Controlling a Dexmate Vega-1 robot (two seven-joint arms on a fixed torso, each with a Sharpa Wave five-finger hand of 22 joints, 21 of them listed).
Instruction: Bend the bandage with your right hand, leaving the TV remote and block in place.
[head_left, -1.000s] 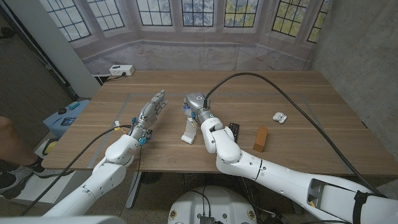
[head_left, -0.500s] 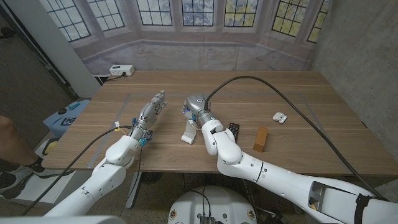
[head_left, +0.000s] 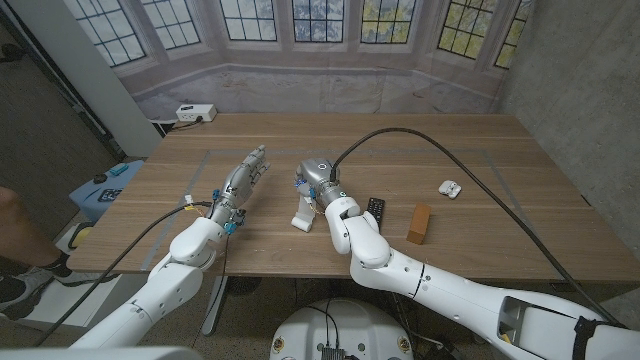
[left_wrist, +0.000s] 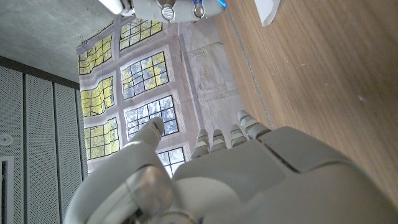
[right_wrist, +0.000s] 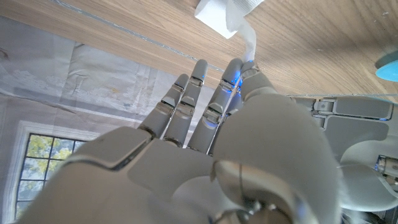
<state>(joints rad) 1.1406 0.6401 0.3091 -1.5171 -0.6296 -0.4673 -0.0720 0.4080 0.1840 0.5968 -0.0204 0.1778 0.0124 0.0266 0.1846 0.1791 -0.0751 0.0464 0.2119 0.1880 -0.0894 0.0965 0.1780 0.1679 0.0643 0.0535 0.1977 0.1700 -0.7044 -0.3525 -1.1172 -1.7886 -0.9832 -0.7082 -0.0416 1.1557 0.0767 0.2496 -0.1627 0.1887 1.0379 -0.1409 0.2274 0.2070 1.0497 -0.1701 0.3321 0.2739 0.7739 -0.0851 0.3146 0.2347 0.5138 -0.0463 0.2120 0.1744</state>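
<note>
One white bandage (head_left: 303, 211) lies near the middle of the wooden table (head_left: 480, 170), a strip whose near end sits flat on the wood while its far end rises toward the right hand (head_left: 316, 174). In the right wrist view the bandage (right_wrist: 231, 14) shows as a folded white piece with a thin tail running down to the fingertips (right_wrist: 247, 67), which touch it; the fingers lie side by side, extended and only slightly spread. Whether the thumb presses the strip from the other side I cannot tell (the palm hides that contact).

One black TV remote (head_left: 376, 210) lies at about 3 o'clock from the bandage, just beside the right forearm. One tan wooden block (head_left: 419, 222) stands farther along the same direction, apart from the remote. One small white device (head_left: 449, 188) rests well away toward 2 o'clock.

The left hand (head_left: 245, 175) is at 9 o'clock from the bandage, apart from it, its fingers stretched out together and holding nothing; the left wrist view shows the same fingers (left_wrist: 219, 138) straight, close together, with the thumb set off to one side (nothing lies between them).

One white power strip (head_left: 195, 112) sits at the far left corner of the table, toward 11 o'clock. Behind the table hangs a backdrop printed with windows (head_left: 320, 20).
</note>
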